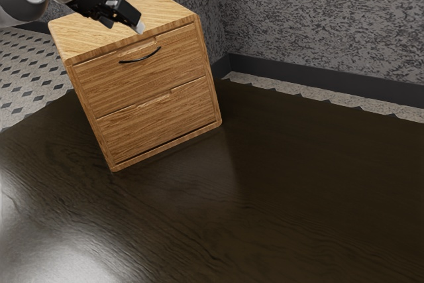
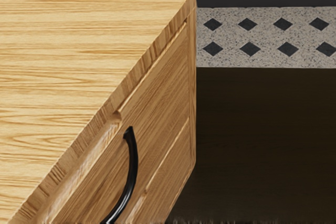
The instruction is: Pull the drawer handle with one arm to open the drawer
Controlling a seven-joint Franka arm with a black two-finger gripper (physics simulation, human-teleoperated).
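I am looking over a dark glossy wooden floor [image 1: 278, 217] spreading from 3 to 9 o'clock in the exterior view, with glare sitting at 7 o'clock. A grey speckled wall [image 1: 318, 11] is rising at 1 o'clock, a black baseboard [image 1: 331, 79] running along its foot. Diamond-patterned tiling [image 1: 26, 77] is lying at 10 o'clock.

Honey wood-grain cabinet [image 1: 152, 97], black handle [image 1: 140, 57], dark brown floor [image 1: 278, 197], grey diamond-patterned tiles [image 1: 26, 71]

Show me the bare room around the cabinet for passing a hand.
Bare: the dark floor before the drawers, out to the wall; also the tiled floor beside the cabinet. Crowded: over the cabinet's top front edge, where the open gripper hangs above the handle.
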